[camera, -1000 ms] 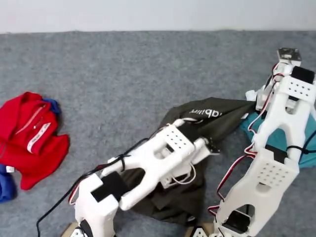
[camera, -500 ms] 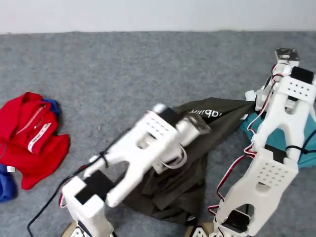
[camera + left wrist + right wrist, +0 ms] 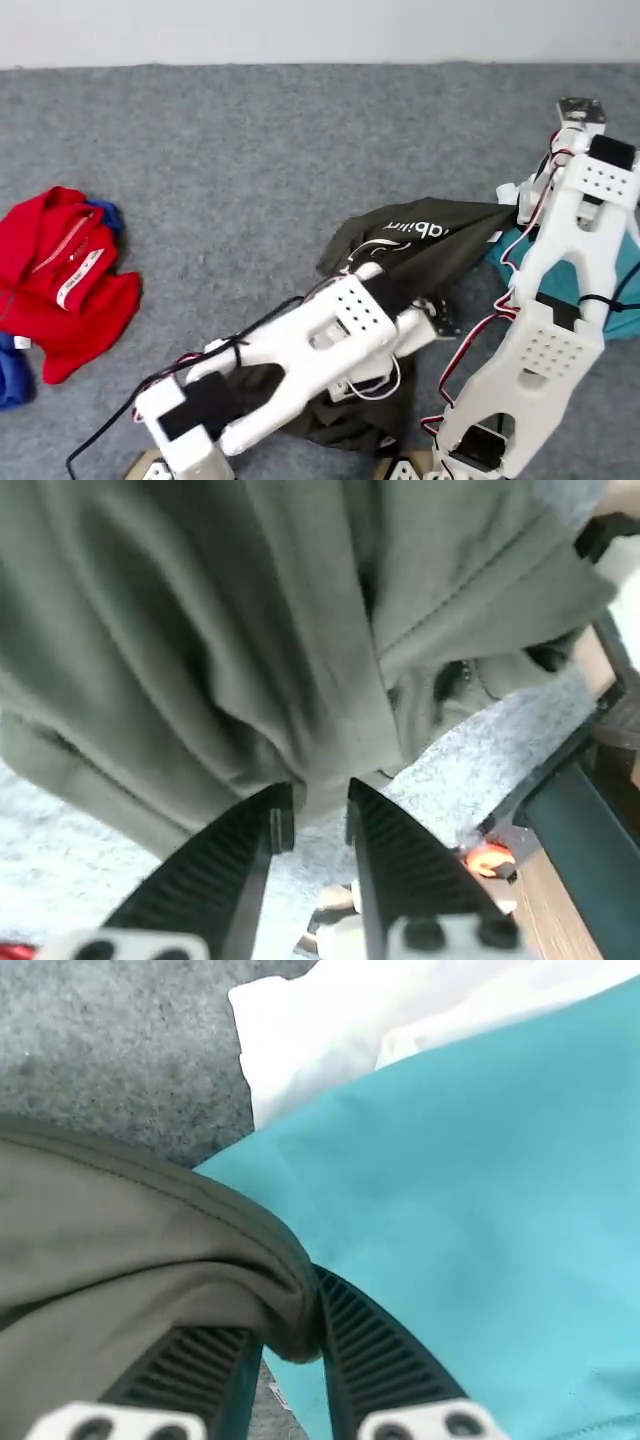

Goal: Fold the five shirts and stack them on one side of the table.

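Left end effector (image 3: pixel 318 802): jaws part open over the olive shirt (image 3: pixel 250 630), gripping nothing. Right end effector (image 3: pixel 290 1332): jaws narrow, pinched on a hemmed edge of the same shirt.

The olive shirt is bunched at centre-right of the bench (image 3: pixel 250 150), held by the right arm only. It is not flat, and no clean fold is visible.

Progress, as judged: early. This looks like the first garment in hand, and I see no finished stack.
- Teal shirt (image 3: pixel 480 1210) and white shirt (image 3: pixel 320 1030) lie just beside the right grip, the teal one touching the olive hem. Cannot tell whether either is folded.
- Red shirt (image 3: pixel 60 270) and blue shirt (image 3: pixel 10 370) are crumpled at the far left edge, lying together, untouched.

Obstruction: the teal shirt crowds the right grip, and the left arm covers the near part of the olive shirt.
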You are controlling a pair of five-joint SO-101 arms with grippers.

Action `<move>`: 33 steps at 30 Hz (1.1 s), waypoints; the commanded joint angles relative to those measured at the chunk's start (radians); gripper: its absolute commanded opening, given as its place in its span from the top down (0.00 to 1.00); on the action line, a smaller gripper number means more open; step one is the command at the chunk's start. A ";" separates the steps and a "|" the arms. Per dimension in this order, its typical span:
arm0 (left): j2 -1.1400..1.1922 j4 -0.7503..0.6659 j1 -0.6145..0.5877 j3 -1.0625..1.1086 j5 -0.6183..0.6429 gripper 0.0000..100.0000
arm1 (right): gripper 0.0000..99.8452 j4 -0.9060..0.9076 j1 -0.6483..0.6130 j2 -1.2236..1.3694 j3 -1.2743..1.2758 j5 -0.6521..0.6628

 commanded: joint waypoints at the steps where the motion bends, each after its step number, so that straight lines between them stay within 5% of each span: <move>1: 0.049 0.021 0.037 0.002 -0.014 0.90 | 0.99 -0.019 0.013 -0.021 -0.028 0.011; 22: 0.198 0.028 0.100 -0.102 -0.012 0.89 | 0.99 -0.019 0.007 -0.021 -0.028 0.014; 33: 0.199 0.028 -0.021 -0.105 -0.069 0.81 | 0.99 -0.019 0.007 -0.021 -0.028 0.015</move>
